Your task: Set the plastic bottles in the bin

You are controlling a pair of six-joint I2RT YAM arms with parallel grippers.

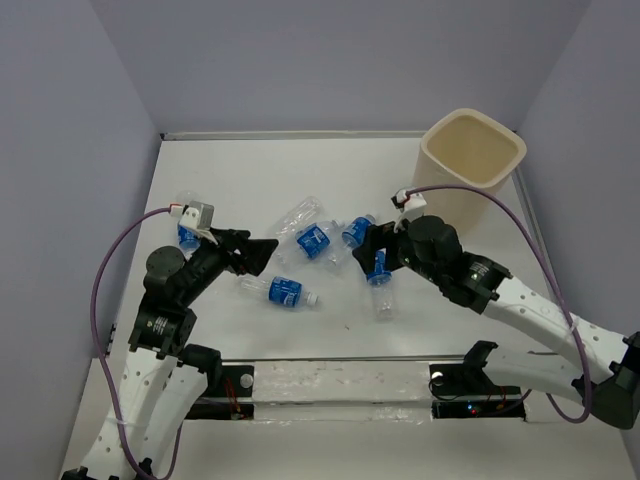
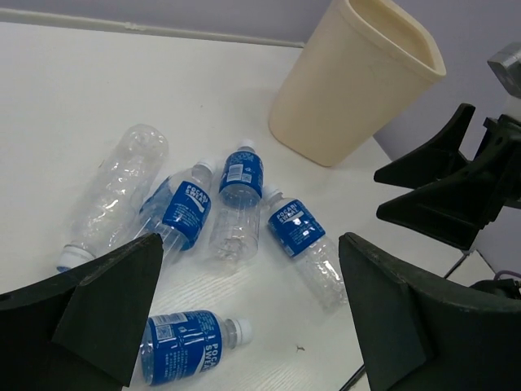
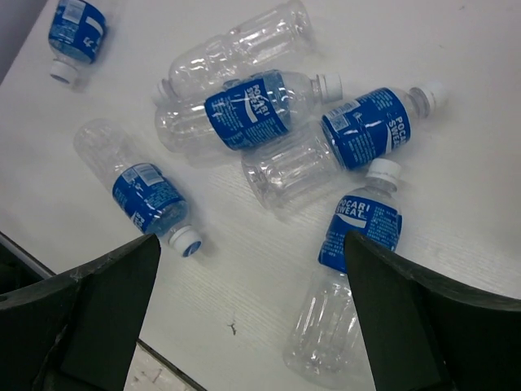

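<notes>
— Hands?
— I see both spread wide and empty: left gripper (image 1: 262,254), right gripper (image 1: 364,252).
— Bottles?
— The plastic bottles (image 1: 312,240) lie scattered on the table (image 1: 230,170) between them. The bin (image 1: 450,190) stands upright, far right.

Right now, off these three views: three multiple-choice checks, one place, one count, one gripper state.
1. Where on the table is the bin? A far right corner; B far left corner; C between the arm bases.
2. How many plastic bottles show in the right wrist view? A three; B six; C nine.
3. The left gripper and right gripper are: A both open, empty; B left shut on a bottle; C right shut on a bottle.
Key: 1 A, top view shows it at the far right corner. 2 B, six lie there, one unlabelled. 3 A, both wrist views show them spread, gripping nothing.
</notes>
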